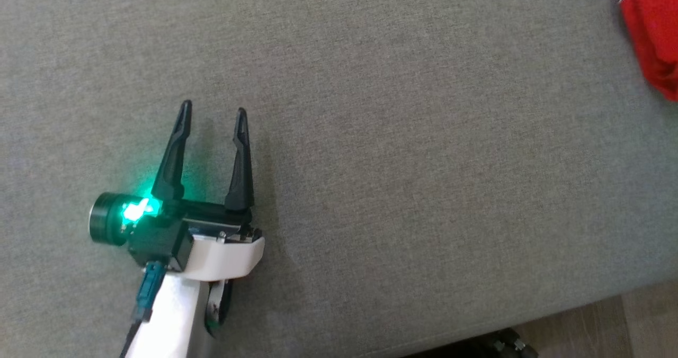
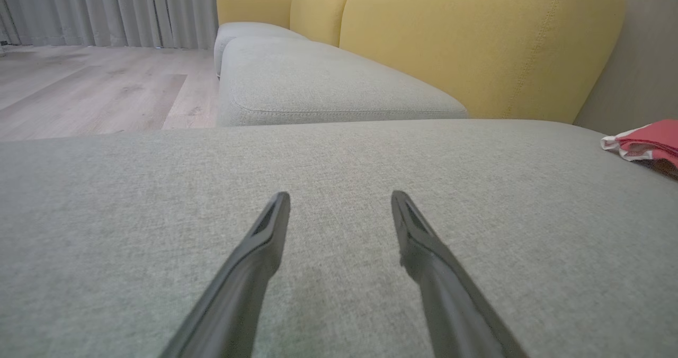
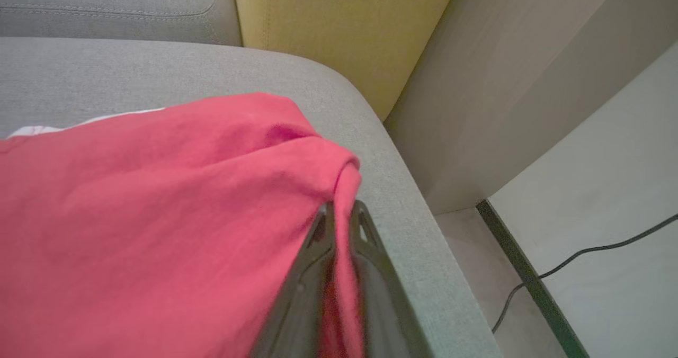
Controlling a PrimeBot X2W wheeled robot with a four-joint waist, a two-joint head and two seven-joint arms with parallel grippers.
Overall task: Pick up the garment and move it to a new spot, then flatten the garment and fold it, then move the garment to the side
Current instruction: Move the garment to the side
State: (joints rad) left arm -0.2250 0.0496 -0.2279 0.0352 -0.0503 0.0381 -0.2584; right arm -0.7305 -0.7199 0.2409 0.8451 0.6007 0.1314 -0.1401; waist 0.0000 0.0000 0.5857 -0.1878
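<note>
While the left gripper hangs spread wide over the grey sofa cushion at lower left, the right gripper pinches a fold of the red garment, lying at the upper right corner.

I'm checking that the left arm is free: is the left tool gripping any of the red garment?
No, the left tool stands open over bare grey cushion, with the red garment lying apart at the far right.
</note>
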